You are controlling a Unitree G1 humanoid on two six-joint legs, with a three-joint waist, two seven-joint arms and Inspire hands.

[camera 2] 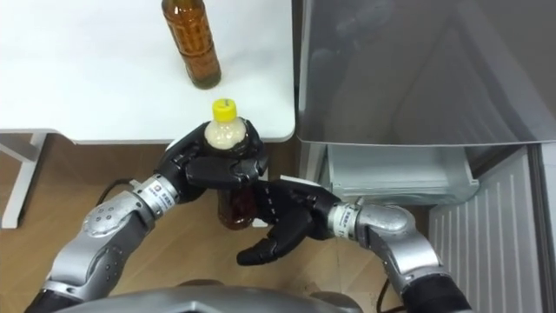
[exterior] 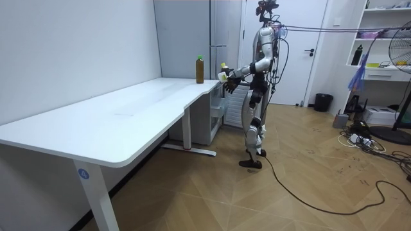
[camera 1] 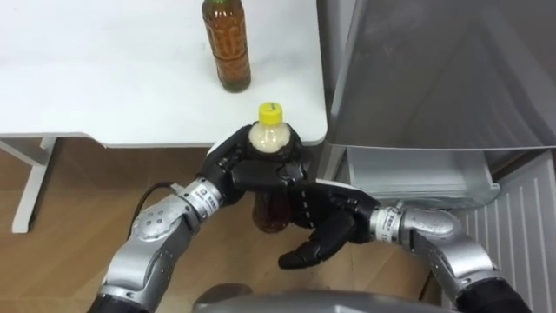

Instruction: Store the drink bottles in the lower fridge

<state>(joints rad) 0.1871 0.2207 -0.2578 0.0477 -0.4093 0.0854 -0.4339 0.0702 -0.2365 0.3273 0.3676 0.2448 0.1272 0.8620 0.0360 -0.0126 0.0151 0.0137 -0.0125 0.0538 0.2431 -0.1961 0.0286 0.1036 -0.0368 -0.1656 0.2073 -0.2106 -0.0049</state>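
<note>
A yellow-capped bottle [camera 1: 270, 139] of brown drink is held upright in front of me, off the table's near corner, with my left hand [camera 1: 243, 169] curled round its neck and body. My right hand [camera 1: 326, 228] lies open just below and to the right of it, fingers relaxed against the bottle's lower part. A second bottle [camera 1: 228, 43] of brown tea stands on the white table [camera 1: 104, 78] near its right edge. The grey fridge [camera 1: 434, 78] stands to my right, and its lower drawer [camera 1: 417, 174] is pulled open. In the room view I stand at the table's far end beside the fridge [exterior: 221, 38], holding the bottle [exterior: 222, 72].
The table's right edge almost meets the fridge wall. Its white leg [camera 1: 30, 187] stands at the left over wooden floor [camera 1: 78, 226]. The room view has shelves [exterior: 385, 38], a fan [exterior: 403, 58] and a bin [exterior: 323, 101] at its right.
</note>
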